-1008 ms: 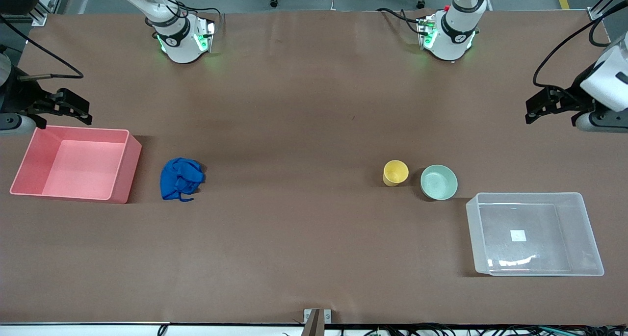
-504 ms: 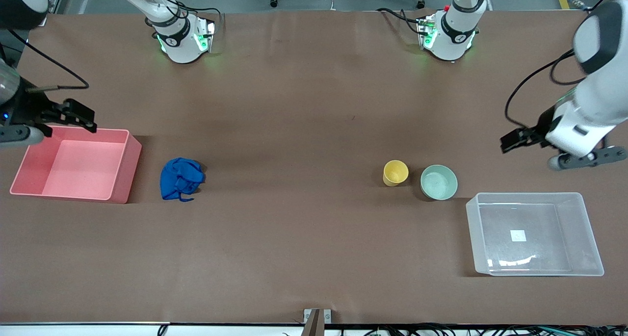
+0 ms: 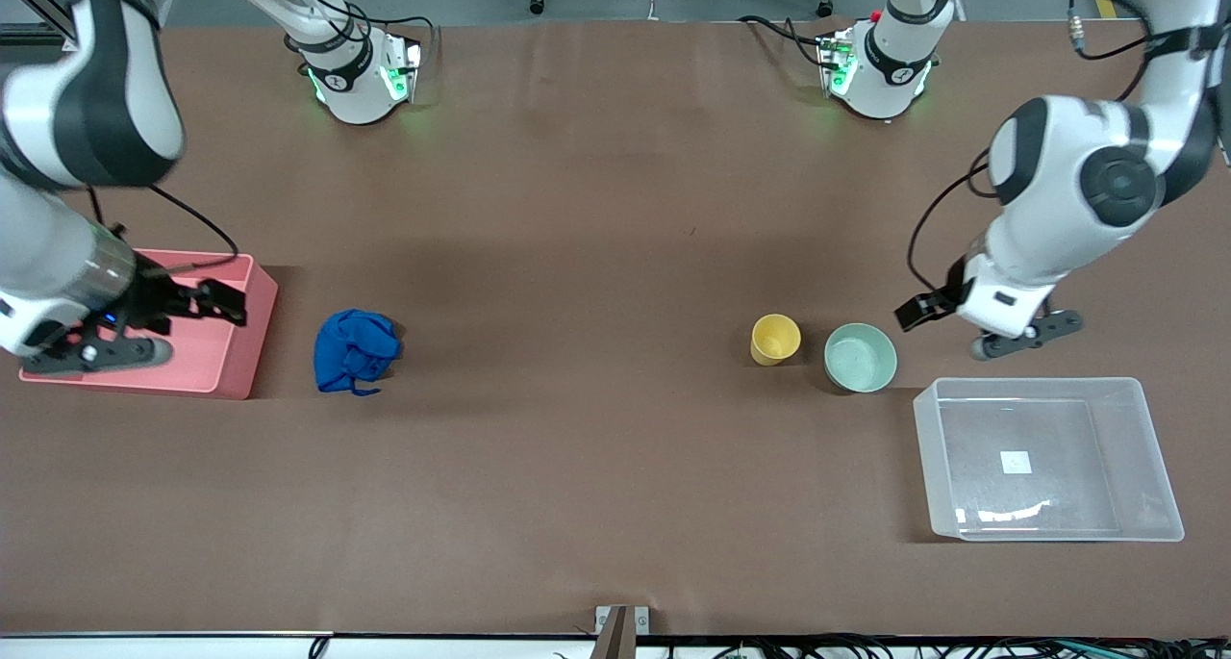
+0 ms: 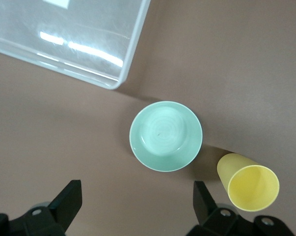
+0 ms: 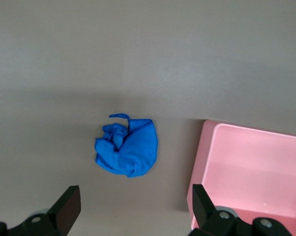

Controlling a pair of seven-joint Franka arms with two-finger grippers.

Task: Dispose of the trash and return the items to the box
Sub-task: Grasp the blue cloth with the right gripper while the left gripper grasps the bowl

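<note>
Crumpled bright-blue soft wad (image 3: 355,350) on table nr pink bin. Small yellow cup (image 3: 775,339) upright beside shallow mint-green bowl (image 3: 860,357); clear rectangular plastic tub (image 3: 1047,459) nearby, nearer front camera.

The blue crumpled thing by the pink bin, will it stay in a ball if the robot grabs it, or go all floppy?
The blue wad looks like soft, wrinkled material with a loose strip sticking out, so it will probably squash and droop when pinched. It likely weighs little. Being lumpy, it should not roll away. The open right gripper is over the pink bin.
</note>
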